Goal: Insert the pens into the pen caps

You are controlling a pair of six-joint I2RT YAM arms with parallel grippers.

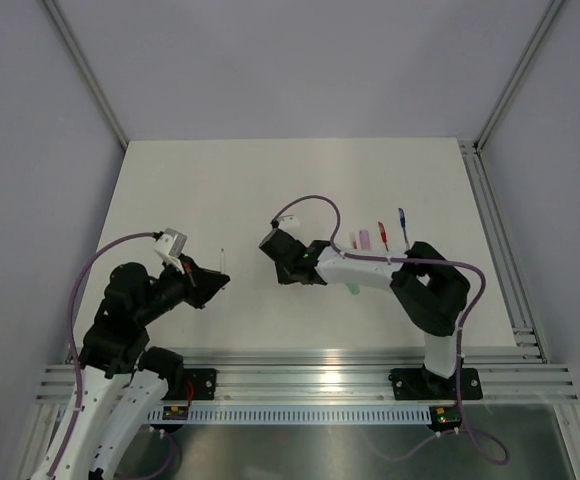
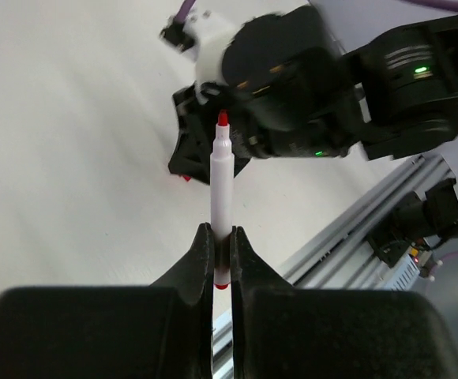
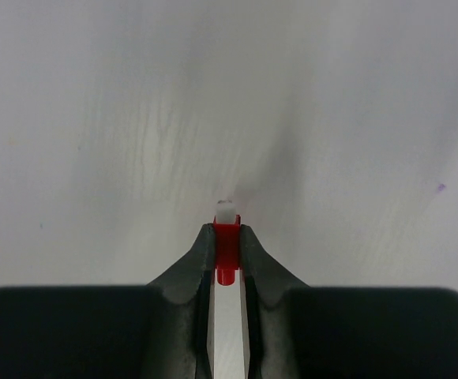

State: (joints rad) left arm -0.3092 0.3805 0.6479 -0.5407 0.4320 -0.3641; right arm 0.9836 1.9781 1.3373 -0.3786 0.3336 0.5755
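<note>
**Pen in the left gripper, red cap in the right one**

We see the left gripper (image 2: 221, 237) closed tight on a white pen with a red tip (image 2: 221, 178). It grips the pen low on the barrel, and the tip points away, towards the right arm (image 1: 370, 265). The right gripper (image 3: 227, 234) has its fingers narrow around a small red cap (image 3: 227, 246), pinched right at the fingertips, over the white table (image 1: 270, 180). From above, the two grippers are near each other but apart (the pen does not touch the cap). On the far side of the right arm a pink pen (image 1: 365, 238), a red pen (image 1: 381, 231) and a blue pen (image 1: 402, 222) lie side by side, and a pale green pen (image 1: 353, 290) shows from under the arm
</note>
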